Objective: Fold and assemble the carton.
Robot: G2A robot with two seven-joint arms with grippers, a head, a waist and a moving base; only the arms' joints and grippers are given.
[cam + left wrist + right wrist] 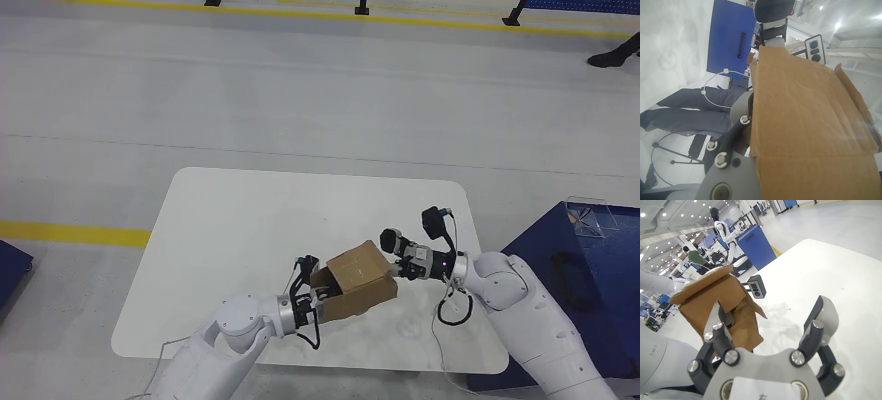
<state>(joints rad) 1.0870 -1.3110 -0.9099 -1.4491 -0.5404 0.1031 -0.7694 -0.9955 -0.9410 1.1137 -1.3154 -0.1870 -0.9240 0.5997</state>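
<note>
Brown carton (358, 278) sat tilted over the near part of the white worktop (250, 230), between the two claws; could not tell whether its underside touched the surface. Left claw (316, 288) gripped the carton's near end, pinching a cardboard wall: one finger (740, 123) lay against the outside, the other was hidden behind the panel. Right claw (768, 302) was spread wide at the opposite, open end. One of its fingers (715, 315) reached just inside the opening under a loose top flap (702, 283); the other stood well apart over bare worktop. Side flaps hung open, unfolded.
</note>
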